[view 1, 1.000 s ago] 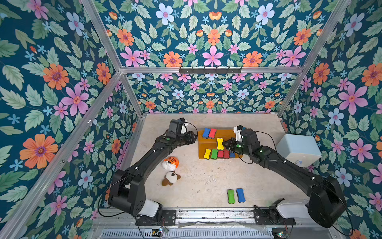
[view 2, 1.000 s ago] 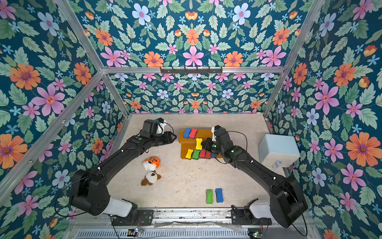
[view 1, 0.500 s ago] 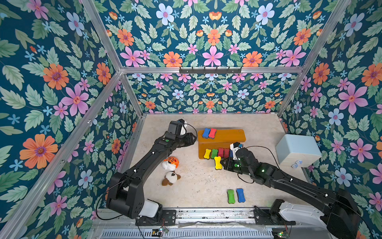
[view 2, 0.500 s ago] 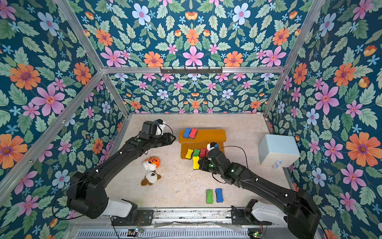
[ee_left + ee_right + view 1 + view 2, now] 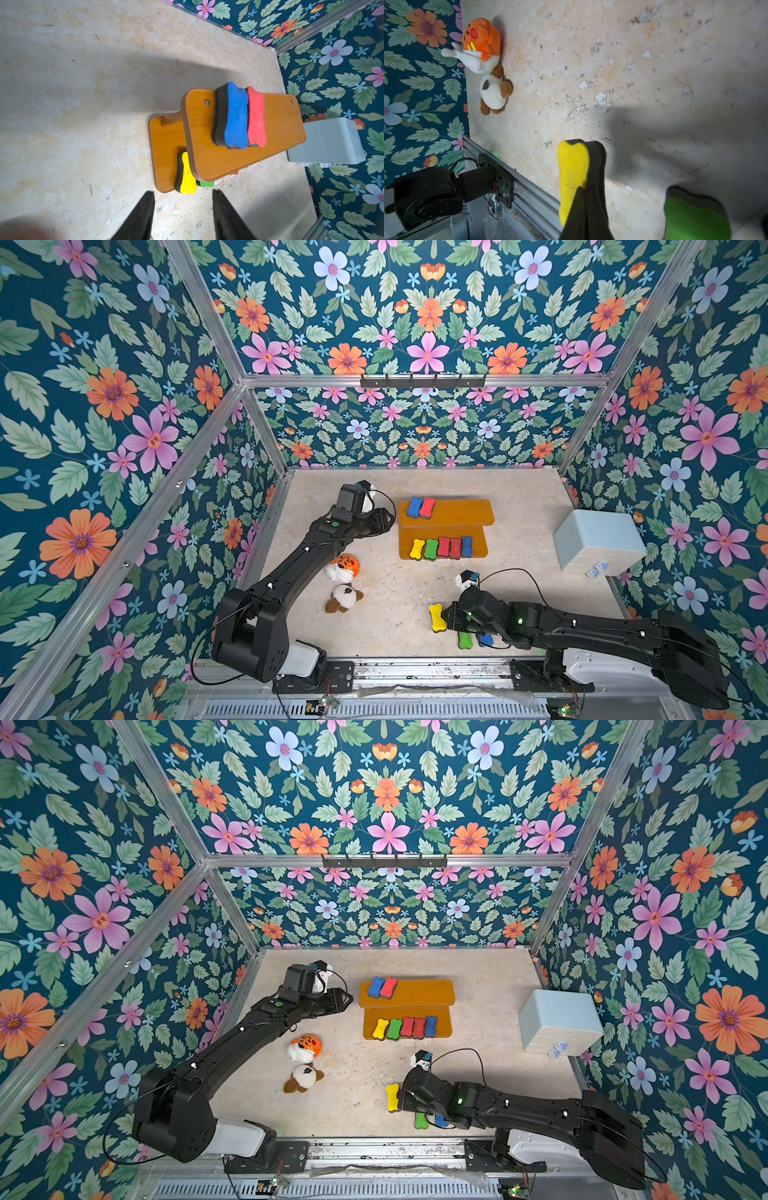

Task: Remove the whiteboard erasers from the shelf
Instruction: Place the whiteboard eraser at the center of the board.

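Your right arm (image 5: 582,626) lies low across the lower right of the frame, stretched toward the left. Your left arm (image 5: 299,560) reaches from the lower left up to the centre. The shelf (image 5: 457,514) stands at the centre with its long side across the frame. Five erasers (image 5: 442,547) sit in a row on its lower board and two (image 5: 420,507) on the upper board, each with its long axis pointing up the frame. The left gripper (image 5: 386,522) hovers just left of the shelf, jaws apart and holding nothing. The right gripper (image 5: 445,616) is clamped on a yellow eraser (image 5: 436,617) at lower centre, long axis also up-down. A green eraser (image 5: 465,641) and a blue eraser (image 5: 485,640) lie near it, partly under the arm.
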Available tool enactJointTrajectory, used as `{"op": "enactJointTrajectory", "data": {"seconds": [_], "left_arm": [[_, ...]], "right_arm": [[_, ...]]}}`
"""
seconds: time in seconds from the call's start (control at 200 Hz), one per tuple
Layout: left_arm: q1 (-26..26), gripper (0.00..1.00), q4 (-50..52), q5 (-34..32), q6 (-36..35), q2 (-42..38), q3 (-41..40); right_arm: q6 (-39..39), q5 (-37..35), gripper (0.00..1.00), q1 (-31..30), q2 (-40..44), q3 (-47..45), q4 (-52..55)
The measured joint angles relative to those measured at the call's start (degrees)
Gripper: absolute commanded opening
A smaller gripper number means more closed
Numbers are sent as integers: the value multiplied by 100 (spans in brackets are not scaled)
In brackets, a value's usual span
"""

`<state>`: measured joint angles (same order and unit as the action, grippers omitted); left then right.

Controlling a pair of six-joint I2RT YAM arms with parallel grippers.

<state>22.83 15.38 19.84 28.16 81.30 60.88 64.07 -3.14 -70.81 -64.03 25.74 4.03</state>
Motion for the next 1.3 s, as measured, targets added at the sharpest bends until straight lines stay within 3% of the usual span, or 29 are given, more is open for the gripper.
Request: {"op": "enactJointTrajectory", "data": {"seconds": [0.46, 0.855, 1.305], "left_arm": [[0, 51, -39, 22, 2, 2, -33], [0, 51, -42, 24, 4, 0, -52], [0, 51, -44, 66, 24, 11, -52]], "right_arm": [[1294, -496, 0, -756, 52, -407, -101], [1445, -680, 0, -793, 197, -649, -20], [1416, -774, 25, -782, 313, -409, 278]]}}
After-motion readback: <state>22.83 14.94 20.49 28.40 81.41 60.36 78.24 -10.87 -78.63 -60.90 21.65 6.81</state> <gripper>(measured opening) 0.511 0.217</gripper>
